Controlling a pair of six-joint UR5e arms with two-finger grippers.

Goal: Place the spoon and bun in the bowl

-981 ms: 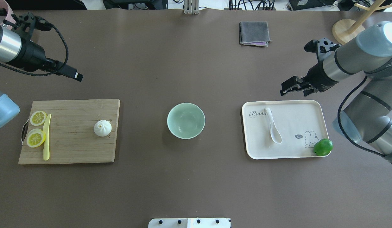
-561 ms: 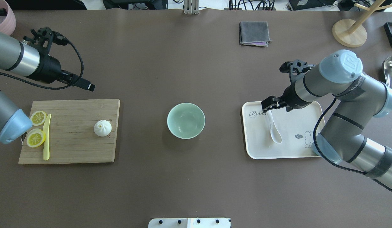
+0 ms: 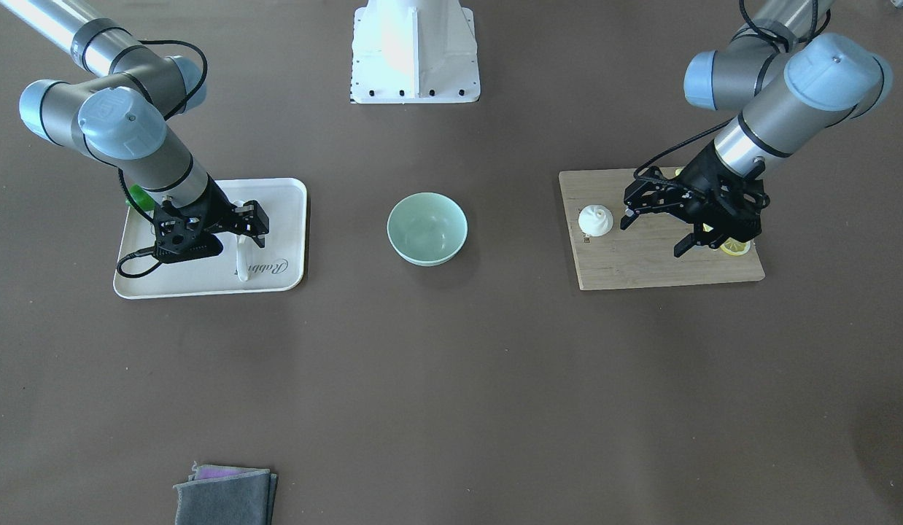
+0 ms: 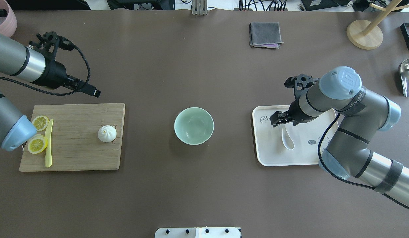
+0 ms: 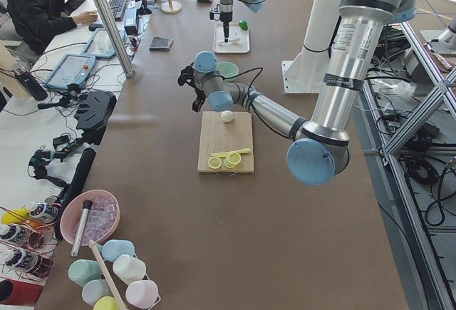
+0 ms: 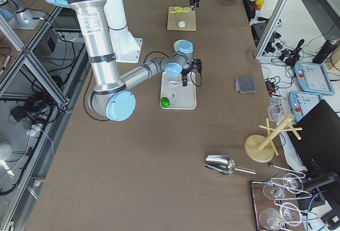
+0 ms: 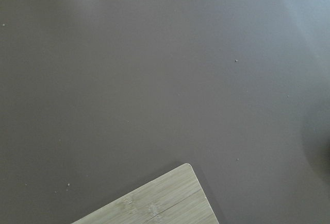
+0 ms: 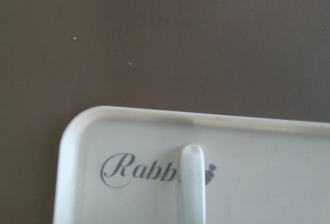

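Overhead exterior shows the right fingers spread apart, holding nothing, just above the handle of the spoon, which lies on the tray. The left fingers are spread wide (also holding nothing), near the bun on the board. Between both sits the bowl, on the desk.
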